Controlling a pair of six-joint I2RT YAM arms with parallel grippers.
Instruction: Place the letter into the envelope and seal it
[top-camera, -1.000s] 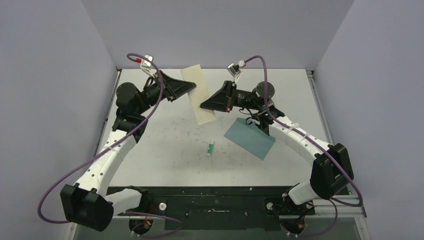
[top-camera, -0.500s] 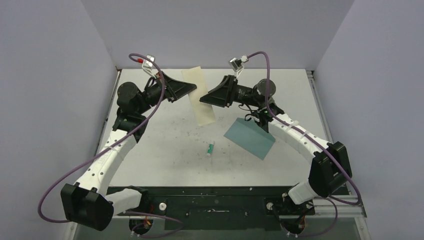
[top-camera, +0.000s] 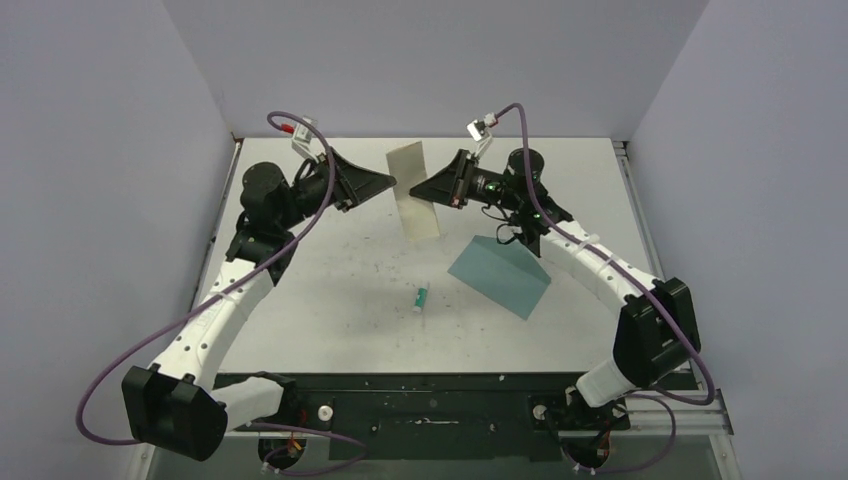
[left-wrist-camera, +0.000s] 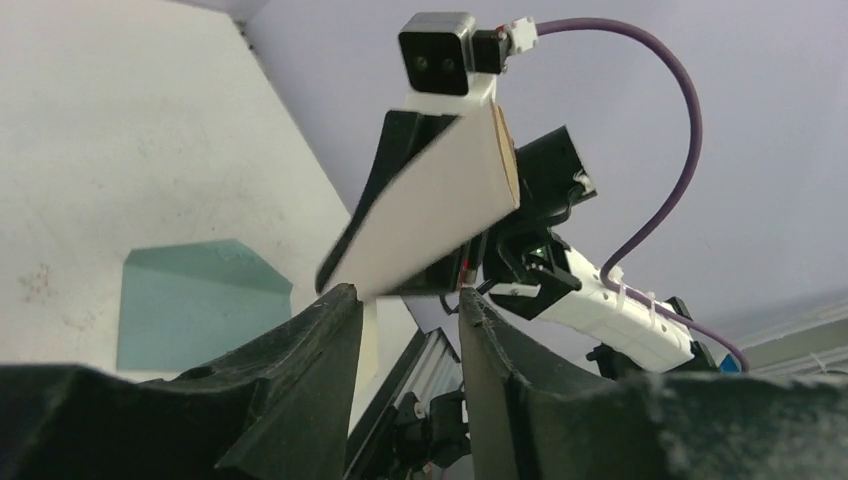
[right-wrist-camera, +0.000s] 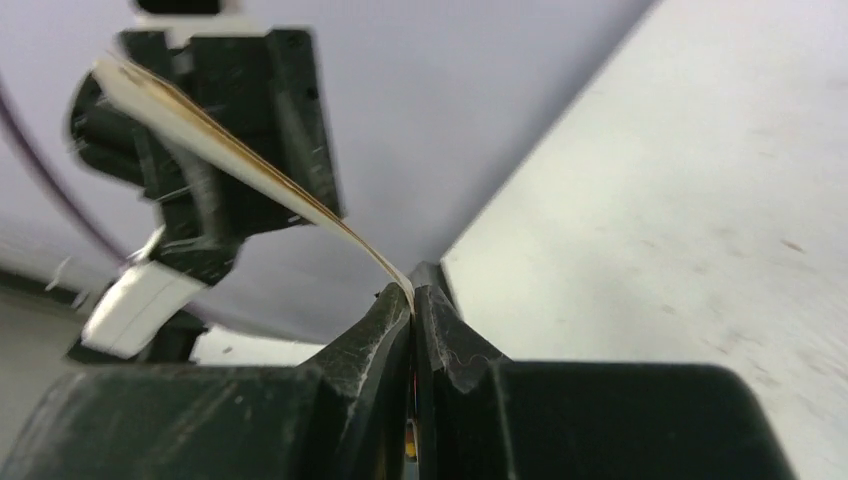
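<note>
The letter (top-camera: 415, 192) is a tan sheet with pale edges, held up in the air over the back of the table between the two arms. My right gripper (top-camera: 414, 191) is shut on its right edge; in the right wrist view the jaws (right-wrist-camera: 412, 296) pinch the thin sheet (right-wrist-camera: 230, 150), which fans out to the upper left. My left gripper (top-camera: 392, 180) points at the sheet's left side. Its fingers (left-wrist-camera: 405, 296) stand apart with nothing between them, and the letter (left-wrist-camera: 440, 200) hangs just beyond the tips. The teal envelope (top-camera: 500, 278) lies flat on the table below the right arm and also shows in the left wrist view (left-wrist-camera: 195, 300).
A small white-and-green stick (top-camera: 422, 297) lies on the table in front of the envelope's left corner. The white table (top-camera: 330, 290) is walled by grey panels at the back and sides. The two arm bases stand on a black rail (top-camera: 430, 405) at the near edge.
The left jaws have opened off the letter and the right jaws have shut on it. The sheet has swung a little right and stands more upright. The right wrist sank slightly.
</note>
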